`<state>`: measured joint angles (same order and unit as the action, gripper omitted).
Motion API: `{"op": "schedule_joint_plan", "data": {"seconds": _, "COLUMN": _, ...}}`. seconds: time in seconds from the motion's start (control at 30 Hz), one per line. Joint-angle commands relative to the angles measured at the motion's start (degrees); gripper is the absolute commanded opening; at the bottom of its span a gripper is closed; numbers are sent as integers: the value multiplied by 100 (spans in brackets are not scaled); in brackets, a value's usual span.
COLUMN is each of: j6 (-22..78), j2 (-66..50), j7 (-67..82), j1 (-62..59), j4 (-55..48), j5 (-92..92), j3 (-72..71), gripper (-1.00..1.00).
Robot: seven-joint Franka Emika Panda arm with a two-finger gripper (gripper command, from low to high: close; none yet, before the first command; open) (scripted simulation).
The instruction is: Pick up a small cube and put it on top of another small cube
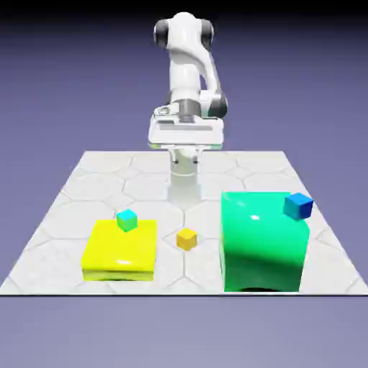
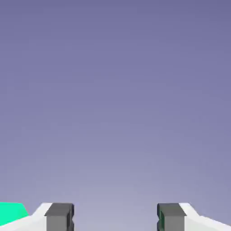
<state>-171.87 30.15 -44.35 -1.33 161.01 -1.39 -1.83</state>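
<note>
The small yellow-orange cube [image 1: 187, 238] lies on the tiled table between the two big blocks, near the front. A tiny cyan cube [image 1: 127, 220] rests on the flat yellow block [image 1: 121, 251]. On the back right corner of the tall green block [image 1: 262, 244] sits a tiny blue cube [image 1: 297, 205]. My gripper [image 1: 185, 136] hangs high over the table's far side, well behind and above all the cubes. In the hand view the gripper [image 2: 115, 217] is open, its grey fingertips [image 2: 59, 217] wide apart with only the backdrop between them.
A sliver of the green block [image 2: 11, 212] shows at the hand view's lower left. The table [image 1: 93, 187] is pale hexagon tile, and its front edge runs just below the two blocks.
</note>
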Motion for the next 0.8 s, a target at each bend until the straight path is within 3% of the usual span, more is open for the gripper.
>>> {"op": "schedule_joint_plan", "data": {"seconds": 0.0, "j6": 177, "j2": -208, "j7": -157, "j1": -167, "j4": 1, "j5": -116, "j3": -152, "gripper": 0}}
{"op": "schedule_joint_plan", "data": {"seconds": 0.43, "j6": 2476, "j2": -2907, "j7": -2193, "j1": -2338, "j4": 8, "j5": -1620, "j3": -2119, "gripper": 0}}
{"op": "schedule_joint_plan", "data": {"seconds": 0.5, "j6": 2505, "j2": -2941, "j7": -2219, "j1": -2366, "j4": 8, "j5": -1639, "j3": -2144, "gripper": 0}}
{"op": "schedule_joint_plan", "data": {"seconds": 0.77, "j6": 1033, "j2": -4445, "j7": -2407, "j1": -2001, "j4": -15, "j5": -1316, "j3": -1796, "gripper": 0}}
